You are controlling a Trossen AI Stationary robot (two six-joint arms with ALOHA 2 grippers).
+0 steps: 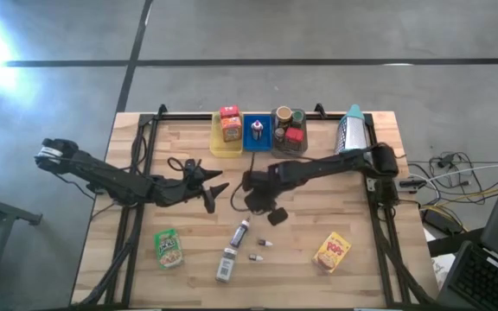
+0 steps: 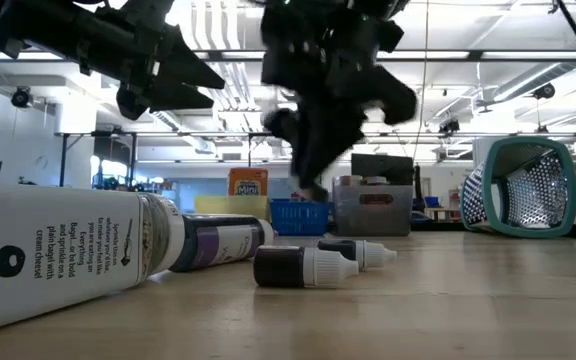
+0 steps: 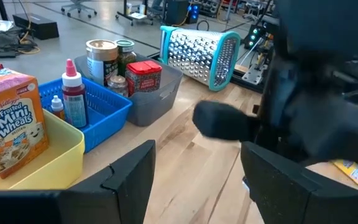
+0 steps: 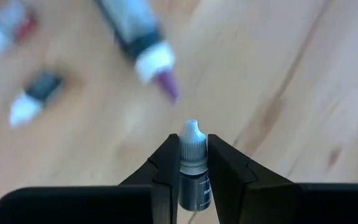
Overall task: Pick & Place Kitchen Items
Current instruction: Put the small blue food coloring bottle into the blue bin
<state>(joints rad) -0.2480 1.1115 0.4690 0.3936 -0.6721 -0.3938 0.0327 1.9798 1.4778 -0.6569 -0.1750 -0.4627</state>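
Observation:
My right gripper (image 4: pixel 192 158) hangs over the middle of the table (image 1: pixel 271 213), shut on a tiny dark vial (image 4: pixel 192 177) with a white cap. Below it on the wood lie a slim dark bottle (image 1: pixel 240 231), two more vials (image 1: pixel 266 244) (image 1: pixel 255 257), a spice jar (image 1: pixel 226 264), a green box (image 1: pixel 169 248) and a yellow box (image 1: pixel 333 252). My left gripper (image 1: pixel 213 187) stands open to the left of the right one, holding nothing; in its wrist view the fingers (image 3: pixel 129 180) frame bare wood. My right gripper pinches the vial's white cap between its two fingers, just above the dark body. The vial lies along the fingers, its cap's nozzle poking out past their tips. The fingers slant downward and the vial is clear of the table.
At the far edge stand a yellow tray (image 1: pixel 217 147) with cereal boxes, a blue basket (image 1: pixel 256 145) with small bottles and a grey bin (image 1: pixel 290 149) with jars and a red tin. A metal grater (image 1: pixel 352 131) lies at the far right. Bare wood shows at the near right.

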